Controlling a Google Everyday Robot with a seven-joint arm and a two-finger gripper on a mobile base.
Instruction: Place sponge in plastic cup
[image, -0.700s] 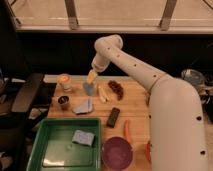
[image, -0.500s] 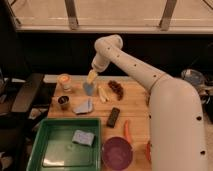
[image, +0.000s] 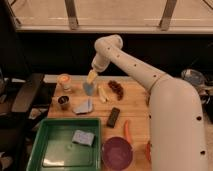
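Note:
The sponge (image: 82, 137), a small pale blue-grey pad, lies flat inside the green tray (image: 50, 157) at the front left. The plastic cup (image: 89, 89), a small light-blue tumbler, stands upright on the wooden table near its far edge. My gripper (image: 92, 76), with pale yellowish fingers, hangs straight over the cup's rim, far from the sponge. The white arm (image: 130, 62) reaches in from the right.
An orange-and-white cup (image: 64, 80) and a small dark metal cup (image: 63, 101) stand left of the blue cup. A folded blue cloth (image: 84, 106) lies in front of it. A pale stick (image: 102, 93), brown bits (image: 116, 89), a black bar (image: 114, 116), a carrot (image: 127, 131) and a purple bowl (image: 118, 152) lie to the right.

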